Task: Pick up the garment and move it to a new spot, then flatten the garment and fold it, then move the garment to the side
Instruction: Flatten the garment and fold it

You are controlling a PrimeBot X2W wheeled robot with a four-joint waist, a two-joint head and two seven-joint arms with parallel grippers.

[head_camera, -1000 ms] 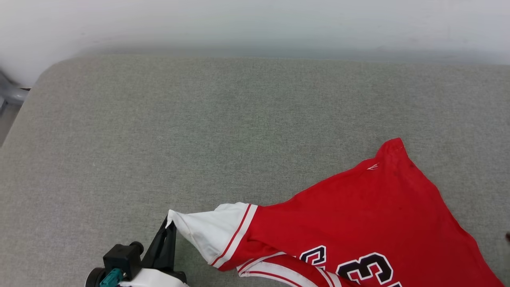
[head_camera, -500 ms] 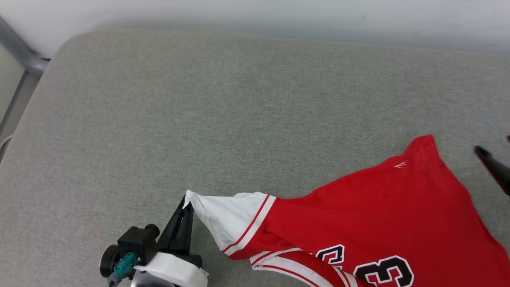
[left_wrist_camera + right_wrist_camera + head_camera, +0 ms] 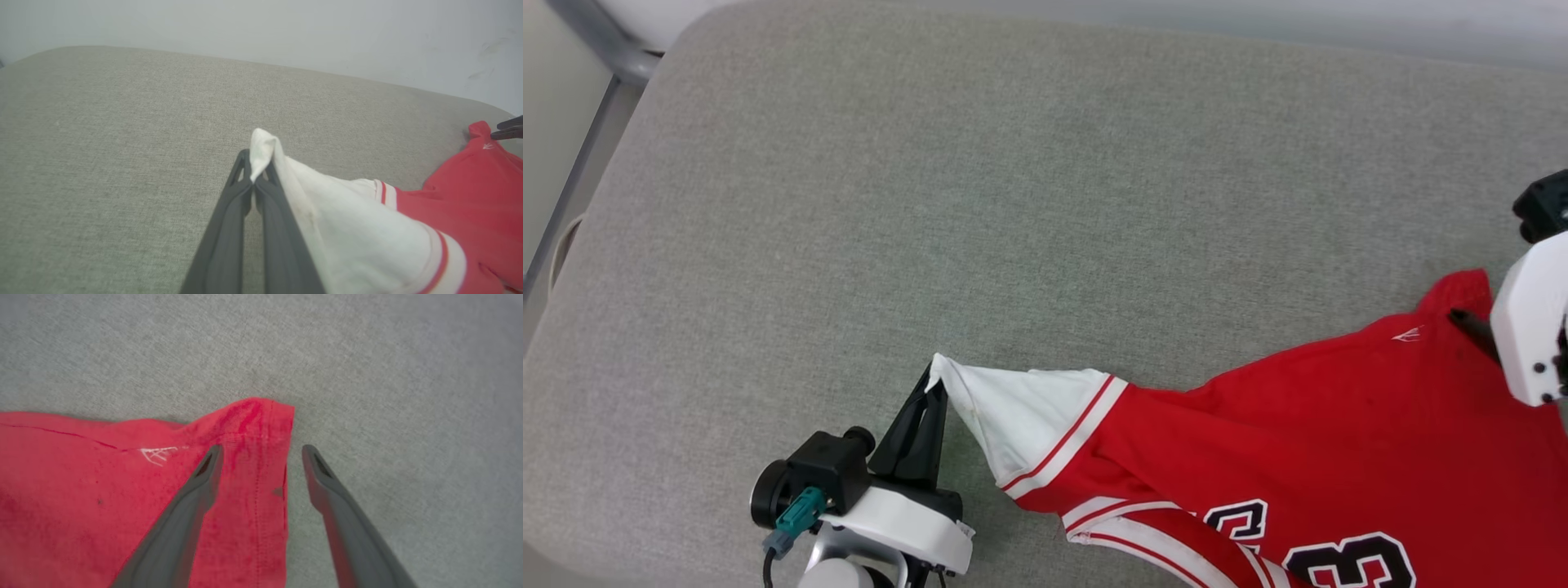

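Note:
The garment, a red jersey with a white sleeve and black numerals, lies across the lower right of the grey cushion. My left gripper is shut on the tip of the white sleeve, pulling it out to the left. My right gripper hangs open over the red hem corner, one finger above the cloth and the other above bare cushion beside the edge. In the head view the right wrist's white housing covers most of that gripper. A small white logo sits near the hem.
The grey cushion stretches wide to the left and back. Its left edge borders a grey metal frame, and a pale wall runs behind it.
The head camera has tilted down and shifted. My right gripper has come in from the right and now stands over the hem corner. The left gripper still holds the sleeve tip.

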